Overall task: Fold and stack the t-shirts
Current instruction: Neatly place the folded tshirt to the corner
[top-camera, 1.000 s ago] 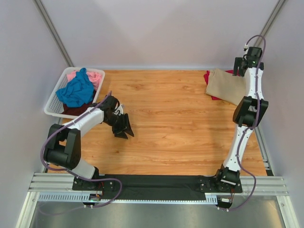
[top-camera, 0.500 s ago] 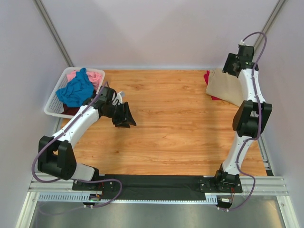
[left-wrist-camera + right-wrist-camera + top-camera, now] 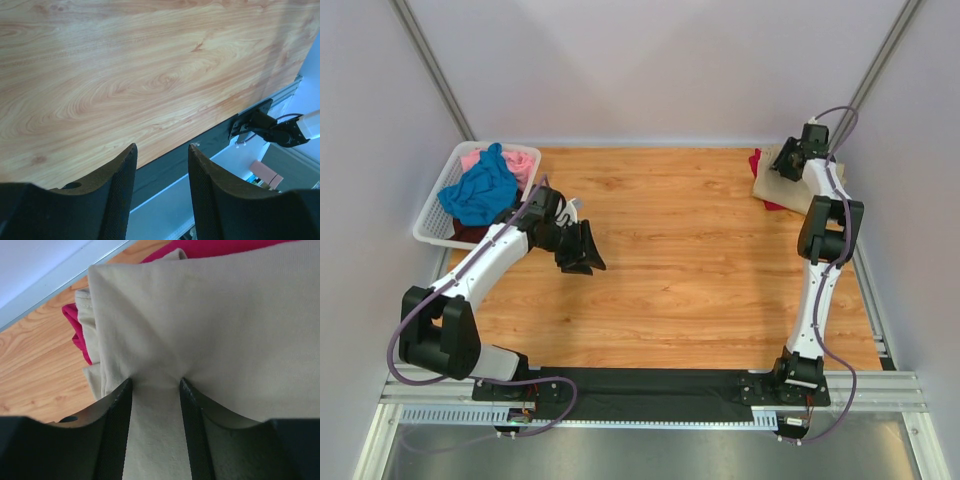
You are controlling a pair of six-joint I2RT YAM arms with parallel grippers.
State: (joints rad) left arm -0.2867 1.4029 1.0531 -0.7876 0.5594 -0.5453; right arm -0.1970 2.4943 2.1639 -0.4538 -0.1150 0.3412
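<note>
Tan t-shirt [image 3: 235, 325] puckers between the fingers [image 3: 117, 430] of the right end effector [image 3: 155, 383].

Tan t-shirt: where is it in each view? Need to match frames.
Top external: tan t-shirt at the far right corner of the table, right gripper on it.
Left wrist: not in it; only bare table top shows.
Right wrist: tan t-shirt fills most of the frame, puckered between the fingertips.
Shared landmark: crimson t-shirt peeking from under its edge, also in the right wrist view.
</note>
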